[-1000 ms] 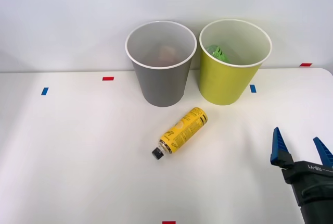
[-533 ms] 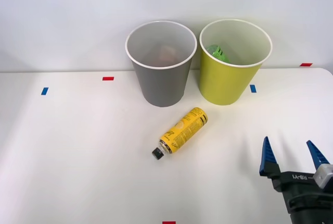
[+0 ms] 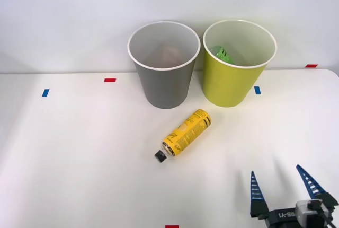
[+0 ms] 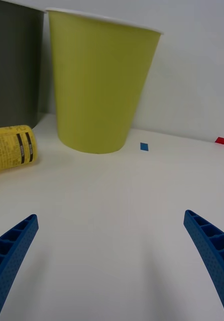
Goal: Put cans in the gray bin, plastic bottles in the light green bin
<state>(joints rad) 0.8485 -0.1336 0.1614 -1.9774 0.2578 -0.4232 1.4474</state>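
Front view has my right arm's blue ribbed tool (image 3: 283,188) spread wide and empty, low over the white tabletop (image 3: 79,154), apparently readied for the slim yellow-labelled, black-capped plastic bottle (image 3: 185,134) lying near the round yellow-green plastic bin (image 3: 233,82) meant for it.

The place looked like a robotics lab or test bench rather than a home; a plain white table (image 3: 79,159) stood against a bare white wall (image 3: 63,16); small red tape marks (image 3: 109,80) and blue tape marks (image 3: 45,93) were stuck to the tabletop at intervals, as for marking positions; the gray bin (image 3: 163,74) and the light green bin (image 3: 238,74) stood side by side near the wall, set out like test props.
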